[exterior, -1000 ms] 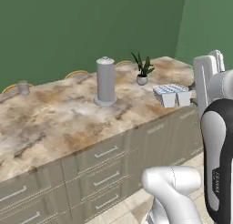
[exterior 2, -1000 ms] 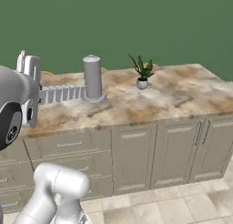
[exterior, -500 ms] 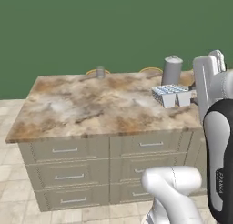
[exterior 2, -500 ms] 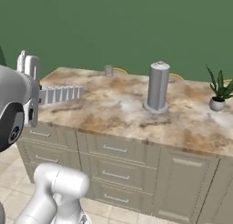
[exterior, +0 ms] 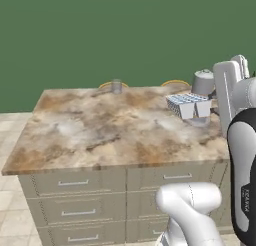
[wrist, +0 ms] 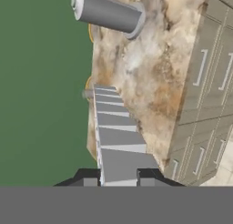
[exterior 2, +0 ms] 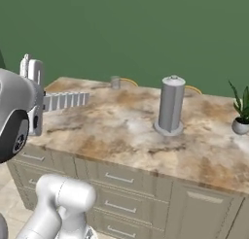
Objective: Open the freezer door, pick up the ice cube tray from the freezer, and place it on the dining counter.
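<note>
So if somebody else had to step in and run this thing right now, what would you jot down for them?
Claw: shut on the ice cube tray, gripping one end; the tray sticks out in front of it.
Tray: held in the air above the dining counter, not set down, near the grey canister.
Done: tray is out of the freezer and carried to the counter.
Left: lower the tray onto a bare patch of counter, open the claw, pull the arm back. Mind the canister and the small potted plant.
</note>
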Controlling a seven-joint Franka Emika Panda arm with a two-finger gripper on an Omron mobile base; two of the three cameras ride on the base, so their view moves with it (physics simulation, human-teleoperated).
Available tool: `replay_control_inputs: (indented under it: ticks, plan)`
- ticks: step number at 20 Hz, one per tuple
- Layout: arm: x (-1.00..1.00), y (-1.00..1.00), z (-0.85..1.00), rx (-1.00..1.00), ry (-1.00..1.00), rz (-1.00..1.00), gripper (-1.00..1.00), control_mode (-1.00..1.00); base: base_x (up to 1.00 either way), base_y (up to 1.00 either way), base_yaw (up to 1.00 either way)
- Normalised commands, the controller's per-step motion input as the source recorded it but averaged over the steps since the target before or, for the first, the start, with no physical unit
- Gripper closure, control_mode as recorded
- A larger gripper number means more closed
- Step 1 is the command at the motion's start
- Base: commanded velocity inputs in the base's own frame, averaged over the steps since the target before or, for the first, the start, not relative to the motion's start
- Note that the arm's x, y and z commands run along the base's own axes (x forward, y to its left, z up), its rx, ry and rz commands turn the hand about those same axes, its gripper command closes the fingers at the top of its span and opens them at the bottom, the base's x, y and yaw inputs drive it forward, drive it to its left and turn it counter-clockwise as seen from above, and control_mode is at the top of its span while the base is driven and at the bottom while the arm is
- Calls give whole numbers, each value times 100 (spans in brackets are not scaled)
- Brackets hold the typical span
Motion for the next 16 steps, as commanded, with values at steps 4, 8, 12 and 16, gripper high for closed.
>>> replay_control_inputs:
  ticks: [4, 8, 12, 16]
  plan:
    - [0, 0, 0, 0, 0, 0, 100, 100, 51, 81, -30]
    - [0, 0, 0, 0, 0, 0, 100, 100, 39, 84, -29]
    - [0, 0, 0, 0, 0, 0, 100, 100, 46, 50, -21]
    - [0, 0, 0, 0, 0, 0, 100, 100, 59, 13, -11]
